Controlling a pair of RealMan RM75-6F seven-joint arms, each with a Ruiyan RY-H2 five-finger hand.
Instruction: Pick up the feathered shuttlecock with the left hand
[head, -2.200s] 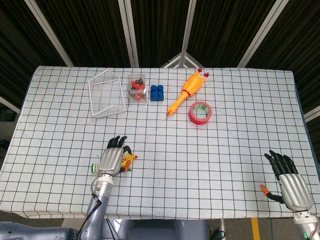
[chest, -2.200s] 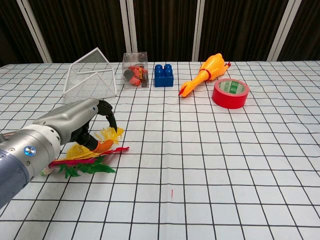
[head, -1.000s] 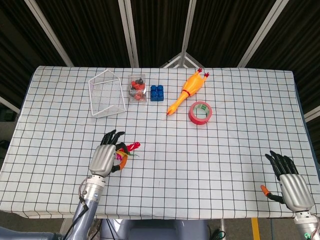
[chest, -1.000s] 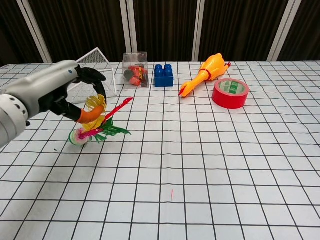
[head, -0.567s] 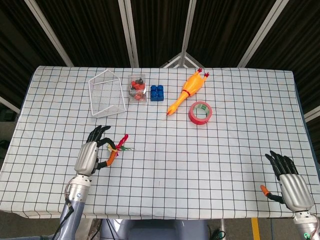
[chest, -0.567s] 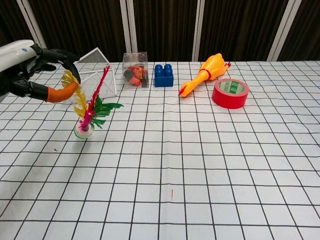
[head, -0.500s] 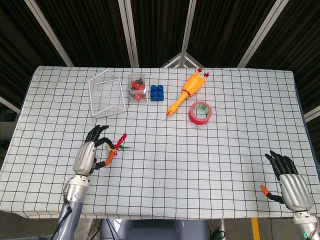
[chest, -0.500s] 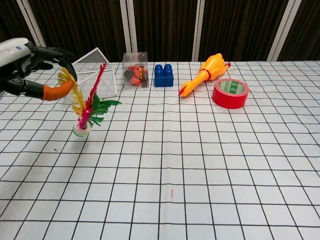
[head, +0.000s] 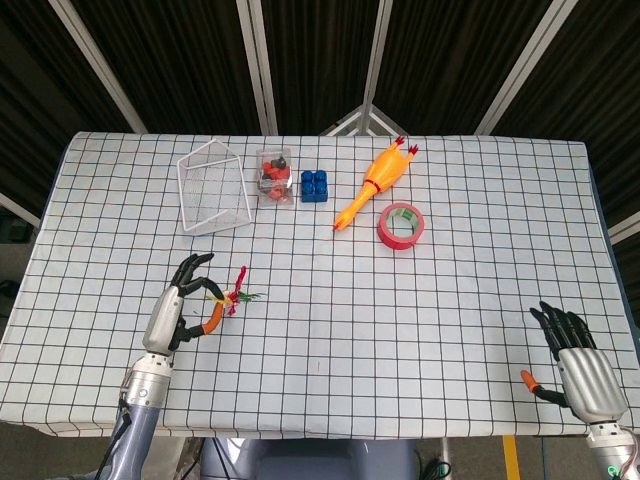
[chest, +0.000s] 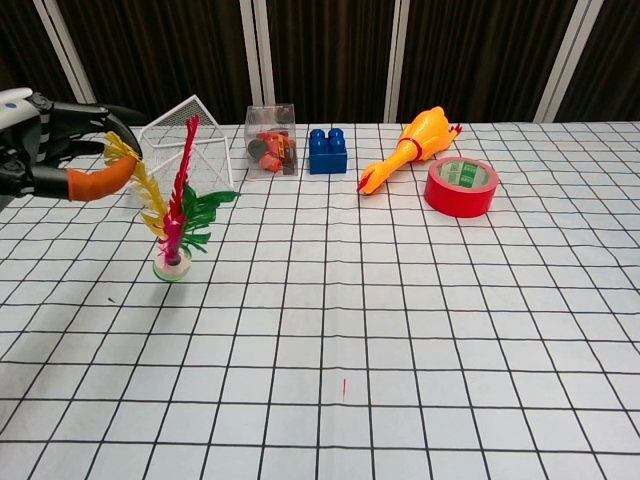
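The feathered shuttlecock (chest: 176, 213) has red, yellow and green feathers and a round pale base (chest: 172, 267). It hangs upright, base down, over the left part of the checked table (chest: 400, 330). My left hand (chest: 48, 156) pinches a yellow feather between its orange-tipped thumb and a finger, while the other fingers curl apart. In the head view the left hand (head: 178, 308) sits just left of the shuttlecock (head: 233, 297). Whether the base touches the cloth I cannot tell. My right hand (head: 578, 364) lies at the front right corner, fingers spread, holding nothing.
A white wire basket (chest: 186, 148) stands right behind the shuttlecock. Further right along the back are a clear box of small parts (chest: 271, 140), a blue brick (chest: 327, 150), an orange rubber chicken (chest: 413, 143) and a red tape roll (chest: 460, 186).
The left hand has lifted the shuttlecock from lying flat on the table and carried it up. It now hangs upright. The right hand has not moved.
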